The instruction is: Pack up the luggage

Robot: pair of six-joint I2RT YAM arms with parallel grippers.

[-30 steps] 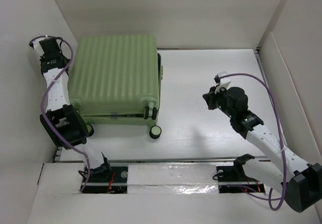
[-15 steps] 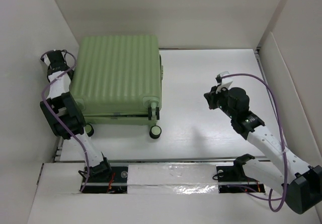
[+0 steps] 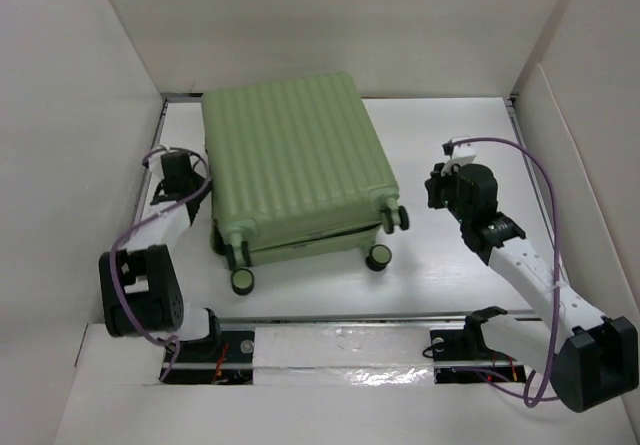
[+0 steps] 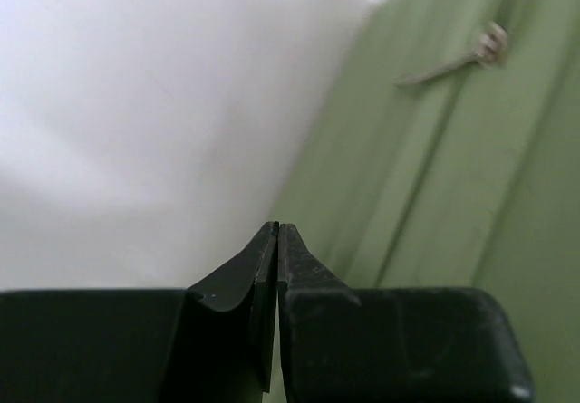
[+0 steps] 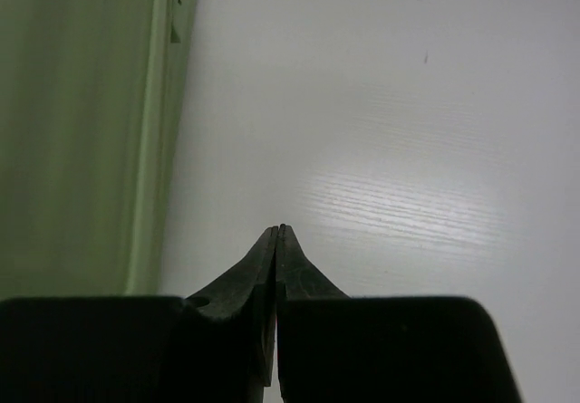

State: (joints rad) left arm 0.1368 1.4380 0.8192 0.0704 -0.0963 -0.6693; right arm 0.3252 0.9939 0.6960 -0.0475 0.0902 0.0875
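Observation:
The luggage (image 3: 295,160), a light green ribbed hard-shell suitcase, lies closed and flat on the white table, turned at an angle. Its black wheels (image 3: 243,281) face the near edge. My left gripper (image 3: 186,168) is shut and empty, right beside the luggage's left side. In the left wrist view the gripper (image 4: 277,226) points along the green shell (image 4: 453,167), where a metal zipper pull (image 4: 485,45) shows. My right gripper (image 3: 434,187) is shut and empty, a short way right of the luggage. In the right wrist view the gripper (image 5: 278,228) hangs over bare table with the shell (image 5: 82,131) at the left.
White walls enclose the table (image 3: 450,135) at the left, back and right. A raised rail (image 3: 340,317) runs along the near edge in front of the arm bases. One wheel (image 3: 379,257) sticks out toward the right arm.
The luggage has slid right and turned slightly. My left gripper has come down from the far left corner to the luggage's left side. My right gripper has shifted slightly right.

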